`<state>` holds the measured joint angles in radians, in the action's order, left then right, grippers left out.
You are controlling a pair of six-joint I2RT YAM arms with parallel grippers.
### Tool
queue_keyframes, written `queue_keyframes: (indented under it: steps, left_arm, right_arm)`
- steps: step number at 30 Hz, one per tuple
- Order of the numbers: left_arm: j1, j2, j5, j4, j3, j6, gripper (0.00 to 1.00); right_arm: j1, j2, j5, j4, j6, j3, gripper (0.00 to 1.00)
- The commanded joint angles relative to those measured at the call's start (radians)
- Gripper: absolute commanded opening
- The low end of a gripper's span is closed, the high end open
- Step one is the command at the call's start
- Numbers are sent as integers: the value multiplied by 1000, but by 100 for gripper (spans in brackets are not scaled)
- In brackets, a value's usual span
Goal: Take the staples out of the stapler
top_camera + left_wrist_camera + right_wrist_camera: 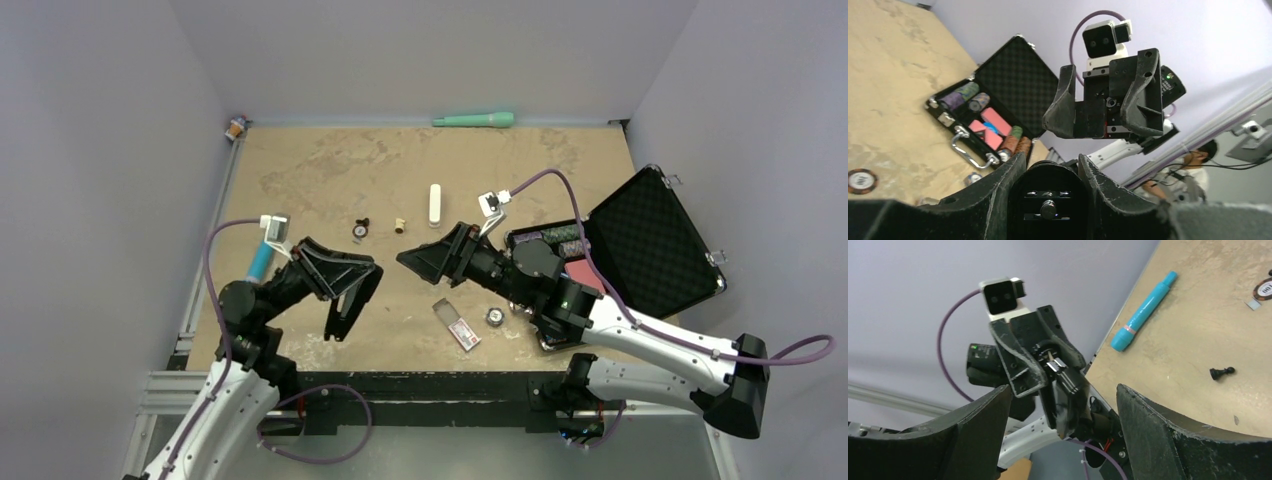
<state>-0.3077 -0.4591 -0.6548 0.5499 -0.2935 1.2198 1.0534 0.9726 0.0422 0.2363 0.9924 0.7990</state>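
Right gripper (1095, 119) fingers (973, 430) loom in the foreground of their own wrist view, spread wide with nothing between them. Facing them, left gripper (1048, 371) is clamped narrow on the stapler (1066, 401), slim and black, hanging from the jaws with a silvery bit at its top. It is held off the surface over the left-centre of the tabletop (330, 170), toward the near edge.

Surface: tan board, mottled with pale scuffs, metal rail along the left edge. Lavender-grey walls close in on the left, far and right sides.

On the board:
- blue marker (261, 260) by the left edge
- black chess pawn (1222, 372) and white oblong bar (435, 204) near centre
- teal cylinder (473, 119) against the far edge
- small red-and-white box (464, 333) and poker chip (494, 317) toward the near edge
- open black case (650, 235) at the right edge, foam-lined lid up, chips and pink cards inside

Left wrist view catches a seated person (1193, 165) beyond the table.
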Motion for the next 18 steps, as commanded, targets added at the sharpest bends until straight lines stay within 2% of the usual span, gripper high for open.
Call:
queue_keyframes:
  steps: [1,4,8,13,18]
  left_arm:
    - [5,67,-21,-371,-159,-234,0]
    - [5,63,-27,-589,-230,-349,0]
    - [5,48,-20,-732,-278,-448,0]
    - [5,36,-8,-750,-294,-449,0]
    - [5,14,10,-769,-383,-392,0]
  right_arm:
    - [3,-23,39,-25,-14,-22,81]
    - [3,-22,41,-19,-14,-34,80]
    - [3,-10,38,-3,-14,-42,79]
    - [3,19,-53,110,-44,-80,78]
    - [4,64,-237,358,-102,-172,91]
